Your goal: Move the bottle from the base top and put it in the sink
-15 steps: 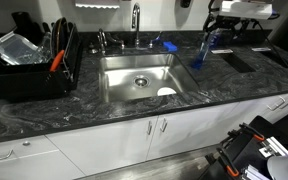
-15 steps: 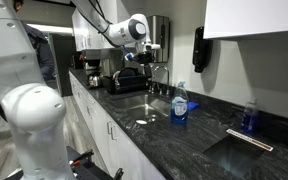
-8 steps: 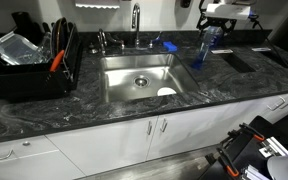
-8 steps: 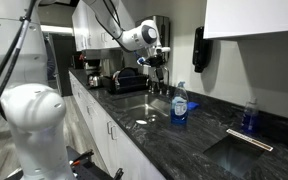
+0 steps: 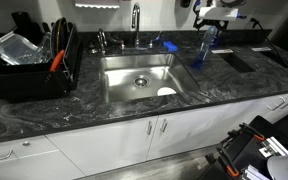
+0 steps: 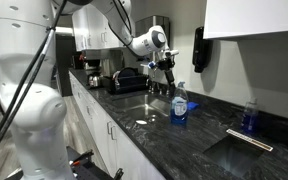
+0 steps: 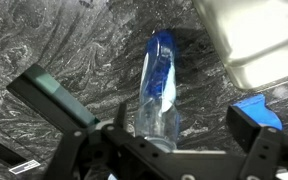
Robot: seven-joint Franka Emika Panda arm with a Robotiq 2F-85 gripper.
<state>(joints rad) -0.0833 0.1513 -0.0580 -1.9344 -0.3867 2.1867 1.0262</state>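
Wide claw [image 7: 176, 150] above upright bottle [image 7: 161, 85] on base top [image 7: 64, 40], flat blue object [image 7: 256, 108] nearby.

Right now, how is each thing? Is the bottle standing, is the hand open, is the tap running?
bottle: standing upright on the countertop, not held.
hand: open, above the bottle.
sink: bottle not in it yet.
faucet: no water seen running.
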